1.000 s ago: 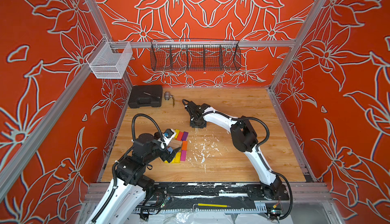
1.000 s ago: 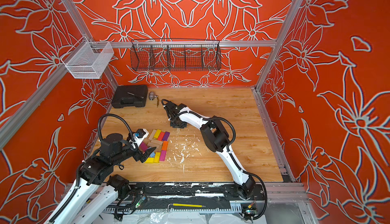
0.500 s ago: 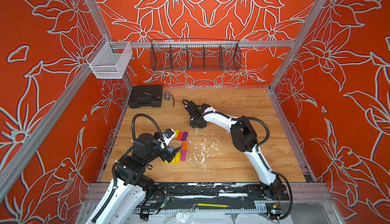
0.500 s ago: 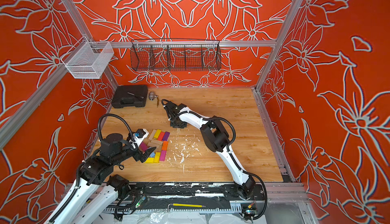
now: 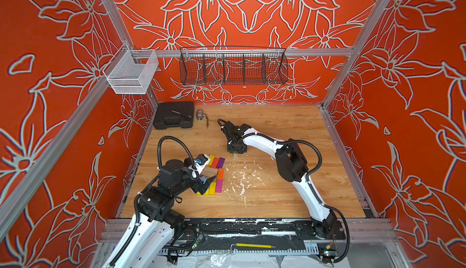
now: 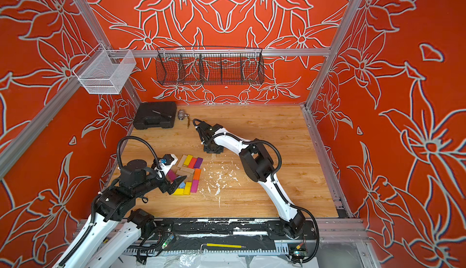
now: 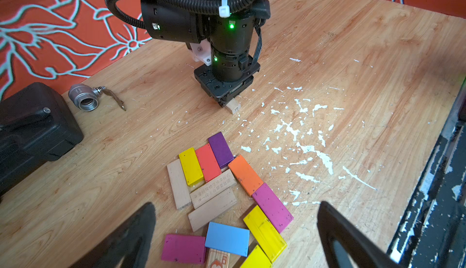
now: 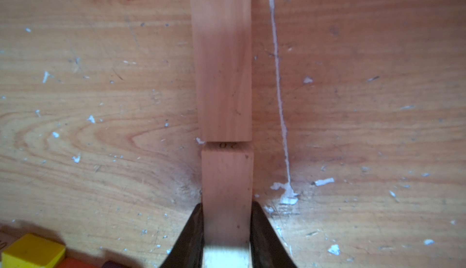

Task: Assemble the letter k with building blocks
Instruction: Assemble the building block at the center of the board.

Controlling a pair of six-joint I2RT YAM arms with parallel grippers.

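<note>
at the near edge of the wooden table (image 5: 290, 198), a yellow stick (image 5: 253, 245) is lying in the black front rail. just beyond it, on the table's left side, the left gripper (image 7: 237, 205) is hanging with its jaws spread wide above the loose building blocks (image 7: 213, 212), which are lying flat and bunched together. a plain plank (image 7: 177, 183), a yellow block (image 7: 191, 165), a red block (image 7: 208, 162) and a purple block (image 7: 220, 149) are sitting side by side. an orange block (image 7: 244, 174) and a magenta block (image 7: 272, 207) are running on in a line from the purple one. a printed block (image 7: 213, 187) is lying in the middle, and a light blue block (image 7: 227, 239) is resting nearest the gripper. white flecks (image 7: 302, 138) are dotting the wood beside them. further in, near the table's middle, the right gripper (image 8: 227, 208) is pointing down and pinching a plain wooden block (image 8: 227, 178) by its long sides. that block is lining up end to end with a second plain block (image 8: 223, 65), a thin gap showing between them. at the back left corner, a closed black case (image 5: 174, 115) is sitting with a small dark tool (image 5: 181, 114) lying on its lid and a metal valve (image 5: 200, 115) just beside it. on the rear frame, a white mesh basket (image 5: 131, 75) and a black wire basket (image 5: 233, 68) of five compartments are hanging, the flowered wall showing through their wire.
</note>
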